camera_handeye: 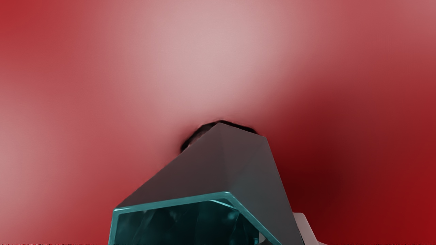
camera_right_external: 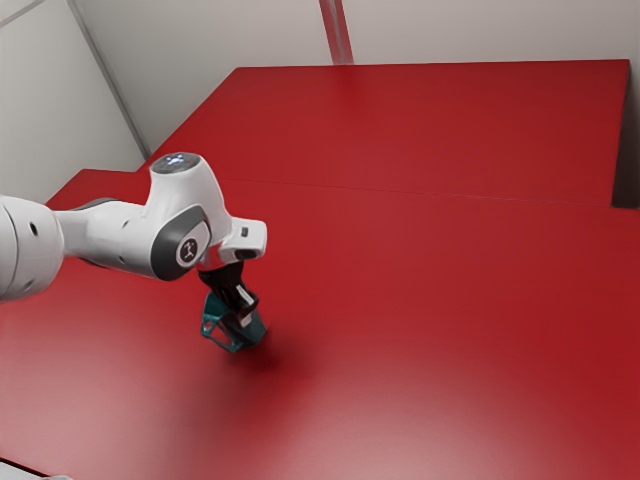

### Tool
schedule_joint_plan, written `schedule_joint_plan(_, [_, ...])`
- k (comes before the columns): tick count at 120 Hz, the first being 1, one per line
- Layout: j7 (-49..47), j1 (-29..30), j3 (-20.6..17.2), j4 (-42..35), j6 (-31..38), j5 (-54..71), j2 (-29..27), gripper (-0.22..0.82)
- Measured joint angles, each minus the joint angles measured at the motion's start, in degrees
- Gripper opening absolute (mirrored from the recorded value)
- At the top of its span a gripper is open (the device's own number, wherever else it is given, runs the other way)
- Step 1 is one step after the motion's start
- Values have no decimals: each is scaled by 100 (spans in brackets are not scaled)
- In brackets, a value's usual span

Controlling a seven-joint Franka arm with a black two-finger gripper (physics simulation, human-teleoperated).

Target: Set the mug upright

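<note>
Table [camera_right_external: 450, 260] beneath tilted mug [camera_right_external: 257, 331], lower left of exterior view; wall [camera_right_external: 480, 30] across top. Gripper [camera_right_external: 244, 317] at mug; can't tell if jaws are spread or pinching it.

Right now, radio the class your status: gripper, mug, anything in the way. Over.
Gripper shut on mug wall. Mug tilted, not yet upright. No obstacle seen; red table below, contact unclear.
</note>
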Motion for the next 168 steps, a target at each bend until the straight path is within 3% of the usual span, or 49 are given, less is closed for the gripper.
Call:
schedule_joint_plan(28, [-263,-6,-1,-4,-77,57,74,-17])
schedule_joint_plan(56, [-348,-13,-56,-7,-120,-17,73,29])
schedule_joint_plan(81, [-397,-14,-112,9,-141,-29,26,49])
schedule_joint_plan(124, [-445,-22,-138,589,-692,-24,-354,58])
schedule_joint_plan(168, [-603,78,-15,2584,-2216,-59,-180,60])
